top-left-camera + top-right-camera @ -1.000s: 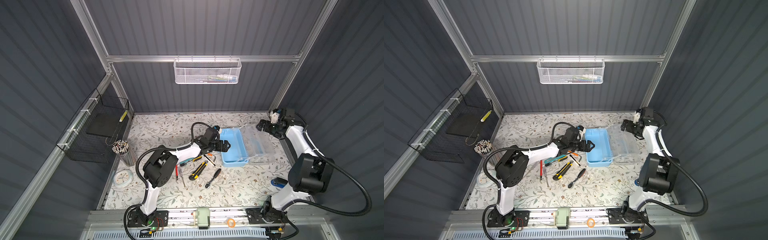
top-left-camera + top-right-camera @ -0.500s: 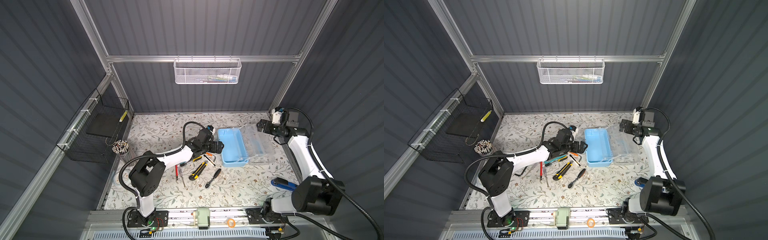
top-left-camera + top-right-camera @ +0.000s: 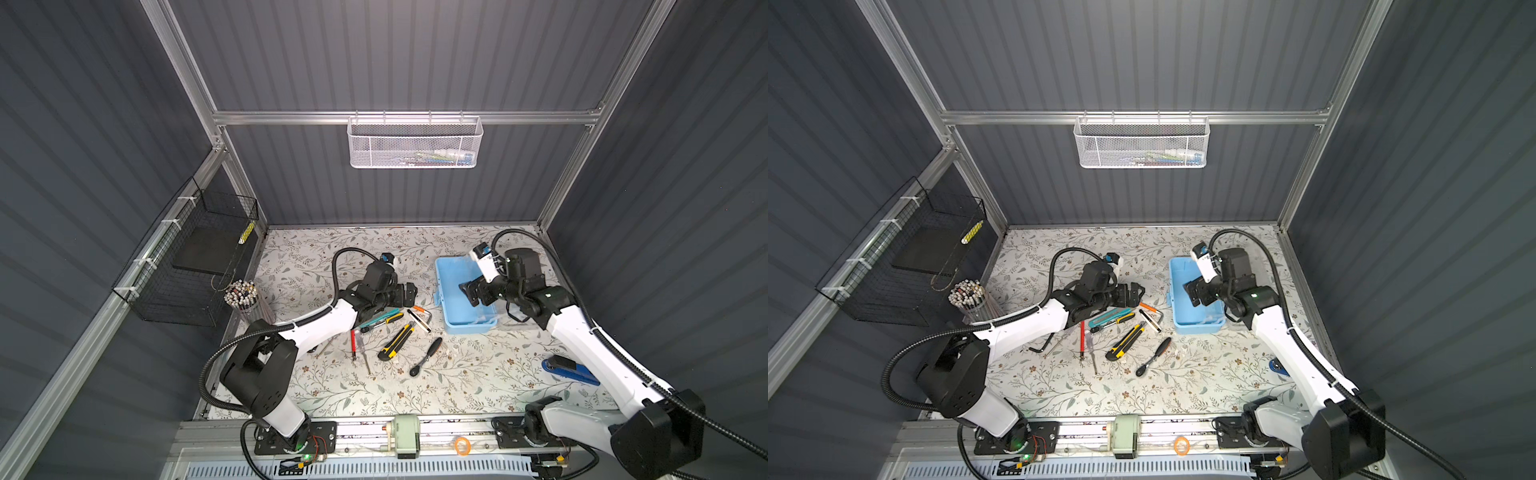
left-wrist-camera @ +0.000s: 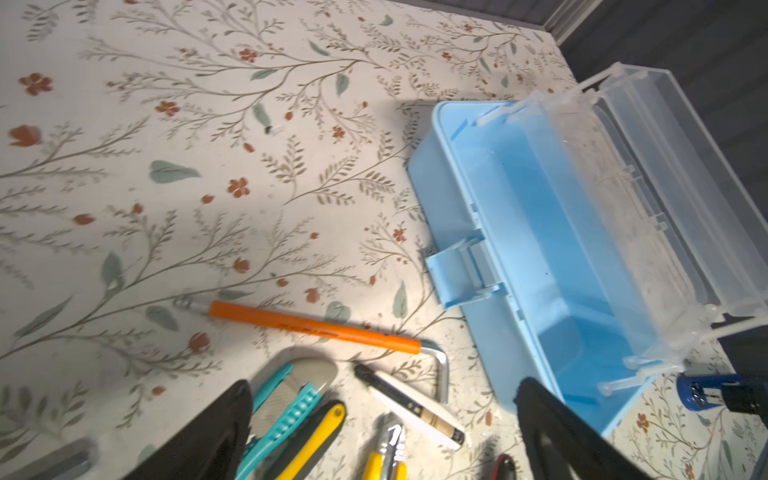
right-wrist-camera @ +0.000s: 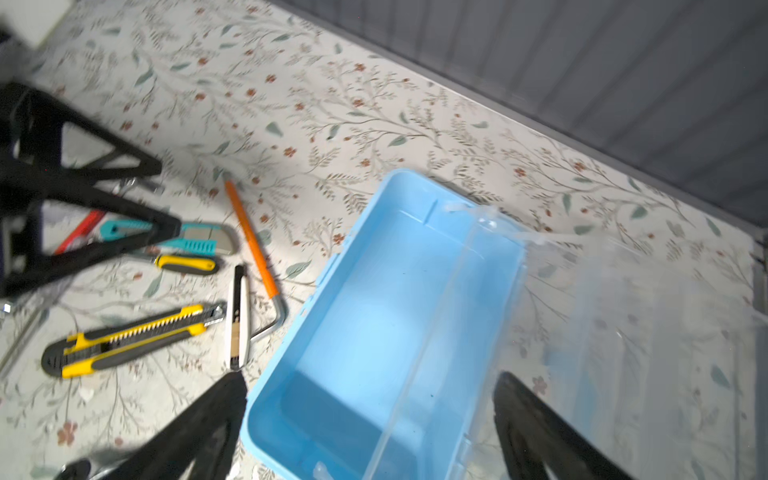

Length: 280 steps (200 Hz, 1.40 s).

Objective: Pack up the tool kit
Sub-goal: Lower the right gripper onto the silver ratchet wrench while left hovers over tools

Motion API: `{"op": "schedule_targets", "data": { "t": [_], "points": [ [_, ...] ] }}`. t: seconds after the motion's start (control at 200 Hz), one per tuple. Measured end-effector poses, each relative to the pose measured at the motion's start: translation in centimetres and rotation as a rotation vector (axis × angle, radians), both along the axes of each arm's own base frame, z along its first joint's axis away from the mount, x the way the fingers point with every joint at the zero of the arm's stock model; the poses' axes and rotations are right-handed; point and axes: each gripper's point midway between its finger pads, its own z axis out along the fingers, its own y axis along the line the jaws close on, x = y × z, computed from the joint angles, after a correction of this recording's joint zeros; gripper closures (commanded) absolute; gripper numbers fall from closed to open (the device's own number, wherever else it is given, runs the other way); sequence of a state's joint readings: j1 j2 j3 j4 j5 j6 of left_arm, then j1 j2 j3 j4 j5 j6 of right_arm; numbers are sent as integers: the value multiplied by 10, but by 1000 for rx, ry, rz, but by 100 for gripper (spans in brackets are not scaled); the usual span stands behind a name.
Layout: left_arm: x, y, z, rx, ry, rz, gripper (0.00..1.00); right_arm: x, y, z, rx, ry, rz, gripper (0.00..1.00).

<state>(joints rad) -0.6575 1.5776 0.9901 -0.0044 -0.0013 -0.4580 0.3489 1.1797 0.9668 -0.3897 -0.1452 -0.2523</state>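
Now the light-blue box (image 3: 451, 278) sits open and empty right of centre, tools (image 3: 396, 341) loose beside it; we note the right gripper (image 3: 469, 293) has swung over it, the left gripper (image 3: 406, 294) backed off above the tools, both wide, empty, nothing packed.
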Motion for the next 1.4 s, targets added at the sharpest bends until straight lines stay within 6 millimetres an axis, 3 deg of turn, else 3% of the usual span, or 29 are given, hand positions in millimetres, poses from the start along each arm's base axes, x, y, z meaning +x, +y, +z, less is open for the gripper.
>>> {"op": "schedule_targets", "data": {
  "t": [0.275,0.42,0.565,0.875,1.11,1.216,1.401],
  "points": [
    [-6,52,-1,-9,13,106,0,-48,59,-32,-172,8,294,26],
    [-8,74,-6,-13,31,157,0,-73,83,-65,-300,65,435,30],
    [-10,92,-16,-7,63,203,0,-87,87,-98,-421,132,509,32],
    [-16,118,-23,-15,97,255,0,-108,97,-141,-587,190,643,34],
    [-17,117,-24,-32,113,240,0,-120,101,-171,-673,240,719,35],
    [-17,117,-24,-37,117,238,0,-125,101,-183,-703,265,744,41],
    [-18,116,-24,-43,120,232,0,-123,105,-189,-726,257,763,43]
  ]
}}
